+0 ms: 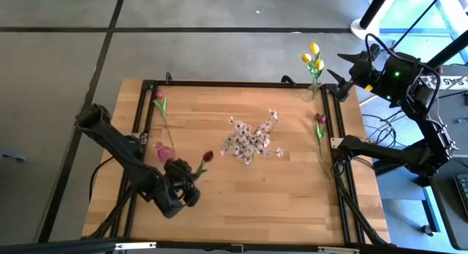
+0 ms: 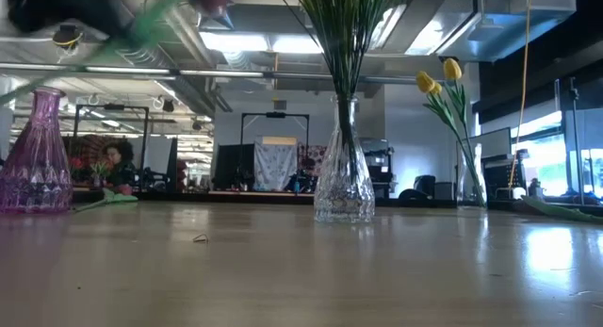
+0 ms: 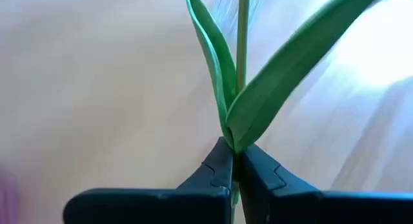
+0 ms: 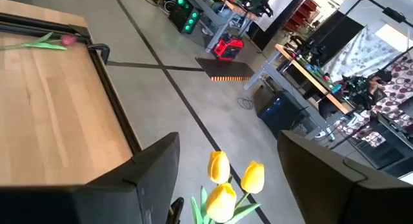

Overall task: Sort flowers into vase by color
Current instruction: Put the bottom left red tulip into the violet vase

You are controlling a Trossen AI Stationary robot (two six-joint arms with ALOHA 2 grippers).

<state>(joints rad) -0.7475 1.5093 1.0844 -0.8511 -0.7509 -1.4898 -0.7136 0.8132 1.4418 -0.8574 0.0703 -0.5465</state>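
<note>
My left gripper (image 1: 193,176) (image 3: 237,164) is at the table's near left, beside the pink vase (image 1: 164,151) (image 2: 36,153), shut on a dark red tulip (image 1: 207,157). My right gripper (image 1: 342,69) (image 4: 226,166) hovers open at the far right corner. Its fingers point towards the yellow tulips (image 1: 313,58) (image 4: 224,182) (image 2: 441,79), which stand in a clear vase (image 1: 313,90), and do not touch them. Pale blossoms (image 1: 252,139) fill the middle clear vase (image 2: 344,181). One pink tulip (image 1: 159,97) (image 4: 66,39) lies flat at the far left, a dark red one (image 1: 319,119) at the right. My left gripper pinches the tulip's green stem (image 3: 236,145) between its two fingers, just where the leaves (image 3: 271,88) branch off. The stem runs on straight ahead of the fingers. The flower is lifted off the table, showing as a blurred slanting stem (image 2: 141,25) high in the low view.
A black frame rail (image 1: 241,83) borders the wooden table top. Bare wood (image 1: 263,195) lies along the near side between the arms. Cables and equipment (image 1: 380,126) sit off the table's right edge. A person (image 2: 118,165) shows far behind the table.
</note>
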